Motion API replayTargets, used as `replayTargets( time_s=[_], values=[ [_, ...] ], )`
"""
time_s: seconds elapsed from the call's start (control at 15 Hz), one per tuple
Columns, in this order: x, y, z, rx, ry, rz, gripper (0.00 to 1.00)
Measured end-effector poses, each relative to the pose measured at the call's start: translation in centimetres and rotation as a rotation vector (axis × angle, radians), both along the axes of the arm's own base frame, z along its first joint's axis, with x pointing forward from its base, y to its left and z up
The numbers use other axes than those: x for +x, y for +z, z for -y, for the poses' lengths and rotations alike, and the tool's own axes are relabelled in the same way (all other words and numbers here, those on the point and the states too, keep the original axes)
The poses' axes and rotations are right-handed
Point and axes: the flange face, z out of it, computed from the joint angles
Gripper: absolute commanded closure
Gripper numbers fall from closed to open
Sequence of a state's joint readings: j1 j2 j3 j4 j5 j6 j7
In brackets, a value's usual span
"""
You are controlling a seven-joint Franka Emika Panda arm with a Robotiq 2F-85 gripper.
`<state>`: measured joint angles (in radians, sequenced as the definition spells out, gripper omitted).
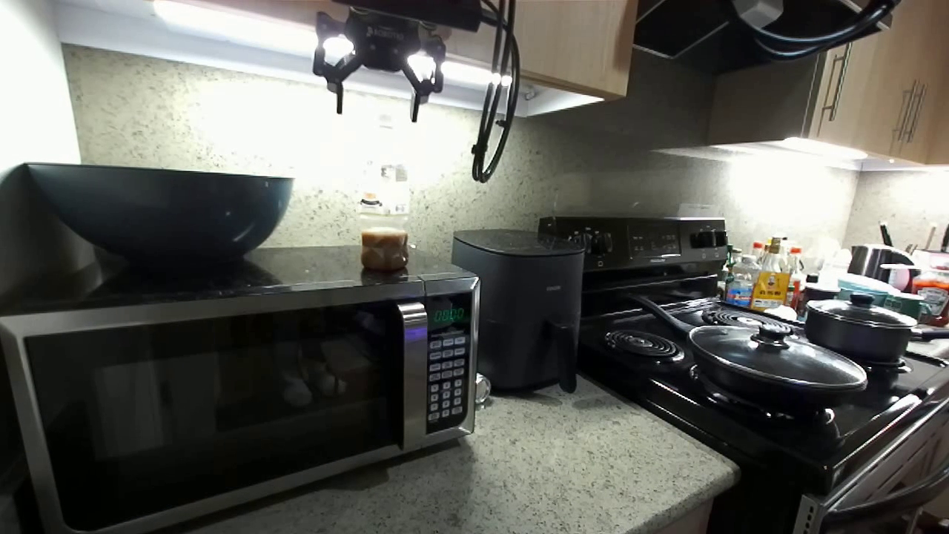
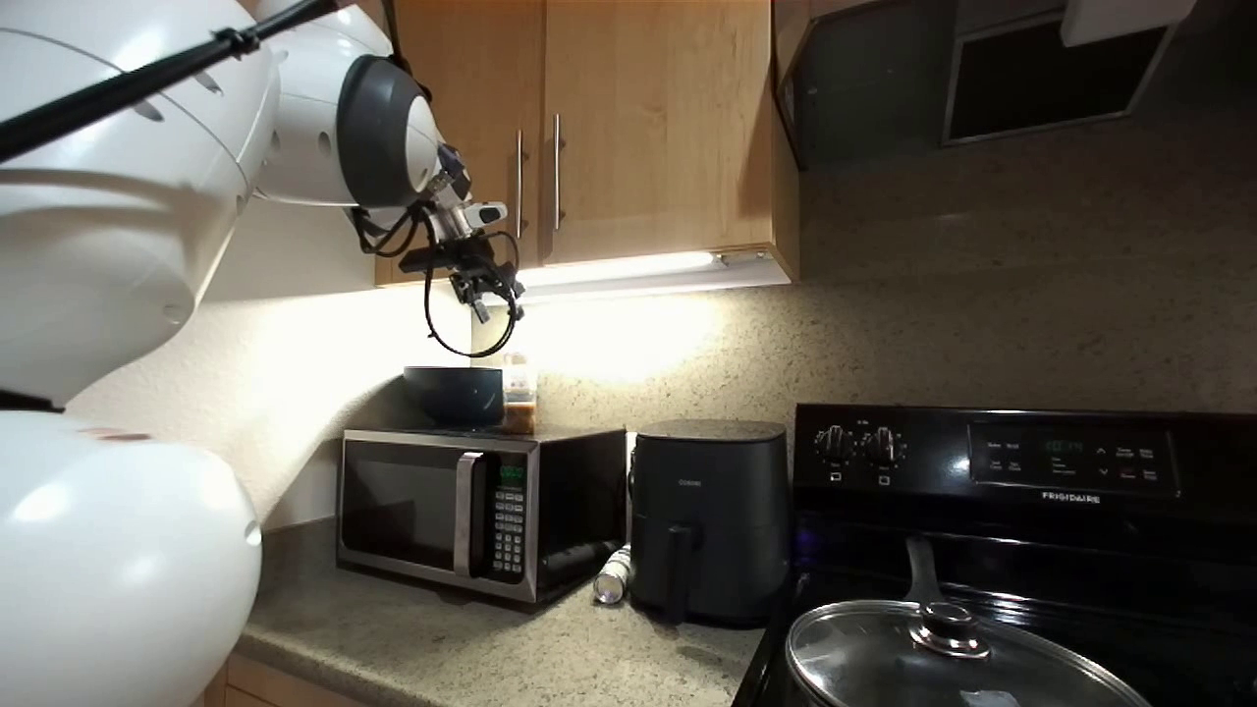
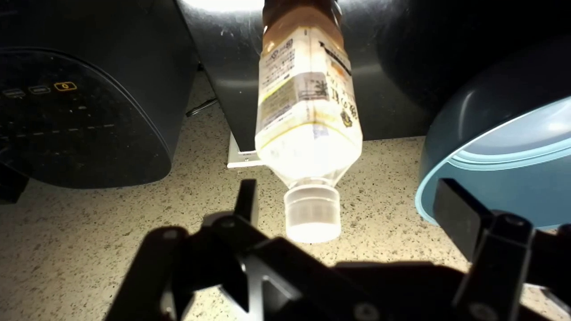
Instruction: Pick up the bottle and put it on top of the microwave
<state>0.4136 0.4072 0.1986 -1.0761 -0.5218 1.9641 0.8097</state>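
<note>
The bottle (image 1: pixel 385 237) stands upright on the right part of the top of the microwave (image 1: pixel 222 400), with amber-brown liquid at its bottom. Bottle (image 2: pixel 519 398) and microwave (image 2: pixel 579 511) show in both exterior views. In the wrist view the bottle (image 3: pixel 310 98) has a whitish cap and a label, and stands on the microwave's black top (image 3: pixel 227 62). My gripper (image 1: pixel 377 113) is open and empty just above the bottle; it also shows (image 2: pixel 499 312) in an exterior view. In the wrist view the cap lies between the spread fingers (image 3: pixel 347 191), nearer the left one, apart from both.
A large dark blue bowl (image 1: pixel 163 211) sits on the microwave beside the bottle. A black air fryer (image 1: pixel 519 311) stands right of the microwave. The stove holds a lidded pan (image 1: pixel 775 363) and pot. A wall cabinet (image 2: pixel 658 128) with a lit strip hangs close to the gripper.
</note>
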Motion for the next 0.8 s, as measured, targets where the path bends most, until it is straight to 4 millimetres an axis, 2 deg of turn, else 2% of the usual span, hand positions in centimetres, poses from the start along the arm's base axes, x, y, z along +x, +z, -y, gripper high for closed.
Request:
replayTargets(
  time_s=[0.27, 0.8],
  values=[
    [-1.8, -0.3, -0.5, -0.024, 0.019, -0.01, 0.0],
    [-7.4, 0.9, 0.8, -0.057, 0.0, 0.037, 0.0]
  ],
)
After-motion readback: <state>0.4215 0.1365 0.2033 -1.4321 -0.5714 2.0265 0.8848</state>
